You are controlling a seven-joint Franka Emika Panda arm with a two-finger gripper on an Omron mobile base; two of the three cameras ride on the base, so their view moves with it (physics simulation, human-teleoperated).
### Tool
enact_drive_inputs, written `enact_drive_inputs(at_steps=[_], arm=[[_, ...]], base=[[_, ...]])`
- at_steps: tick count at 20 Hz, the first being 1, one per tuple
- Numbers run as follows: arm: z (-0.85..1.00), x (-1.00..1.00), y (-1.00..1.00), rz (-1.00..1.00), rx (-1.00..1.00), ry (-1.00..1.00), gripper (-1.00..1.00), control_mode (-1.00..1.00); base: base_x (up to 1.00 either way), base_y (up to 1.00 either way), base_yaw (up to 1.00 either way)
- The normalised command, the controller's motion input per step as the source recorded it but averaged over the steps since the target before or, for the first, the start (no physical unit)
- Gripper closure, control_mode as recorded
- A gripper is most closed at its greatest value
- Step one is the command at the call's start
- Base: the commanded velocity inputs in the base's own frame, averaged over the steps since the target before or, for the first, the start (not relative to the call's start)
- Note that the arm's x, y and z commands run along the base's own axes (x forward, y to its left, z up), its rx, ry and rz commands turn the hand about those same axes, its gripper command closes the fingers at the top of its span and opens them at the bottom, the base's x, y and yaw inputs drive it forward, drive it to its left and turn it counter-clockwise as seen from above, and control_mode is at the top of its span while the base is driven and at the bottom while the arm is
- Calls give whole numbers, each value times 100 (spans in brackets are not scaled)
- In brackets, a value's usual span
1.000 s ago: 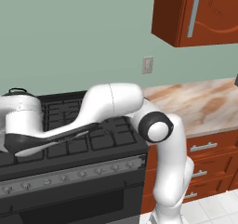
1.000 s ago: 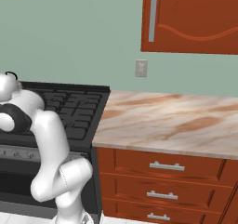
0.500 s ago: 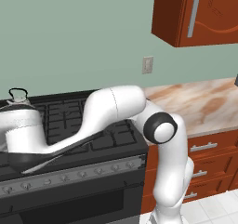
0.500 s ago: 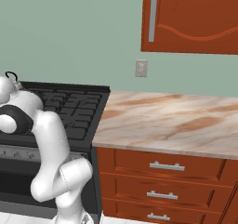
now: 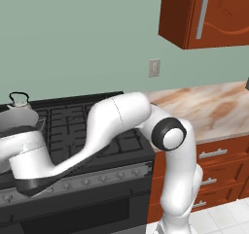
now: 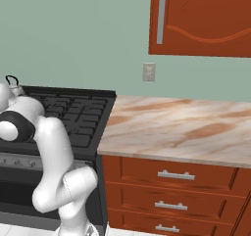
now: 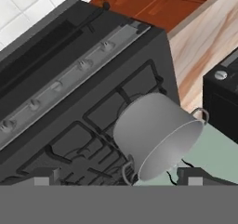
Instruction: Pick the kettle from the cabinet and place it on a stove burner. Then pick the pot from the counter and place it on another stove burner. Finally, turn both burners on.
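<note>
The grey pot (image 7: 155,135) stands on the front-left grate of the black stove (image 5: 92,126); in the left base view the pot (image 5: 22,121) shows just past my forearm. Behind it sits the small white kettle (image 5: 18,102) with its black arched handle. In the hand view my gripper (image 7: 120,177) is open, its tips wide apart with nothing held, drawn back from the pot, one loop handle of which lies near the bottom middle. The grey knob strip (image 7: 69,74) runs along the stove front. The cabinet (image 5: 209,14) hangs at upper right with its door shut.
A black toaster oven (image 7: 223,97) stands on the counter beside the stove. The marbled counter (image 6: 171,127) stretches right of the stove (image 6: 73,112), over wooden drawers (image 6: 171,176). A wall outlet (image 5: 154,67) sits above the counter.
My hand has drawn away from the pot toward the stove's front, uncovering the pot in the left base view. Kettle and pot have stayed put.
</note>
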Motion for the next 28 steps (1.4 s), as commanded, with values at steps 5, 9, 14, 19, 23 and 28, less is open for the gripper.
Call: enact_drive_inputs(at_steps=[5,9,14,19,23,28], arm=[[-40,-9,-1,0,0,-13,-100,-100],[-32,-12,0,0,-1,-8,-100,-100],[-34,-2,0,0,-1,-11,-100,-100],[-29,-5,0,0,-1,-12,-100,-100],[-22,-8,0,0,-1,-11,-100,-100],[-11,-18,0,0,-1,-7,-100,-100]], base=[[0,0,0],[0,0,0],[0,0,0],[0,0,0],[0,0,0],[0,0,0]])
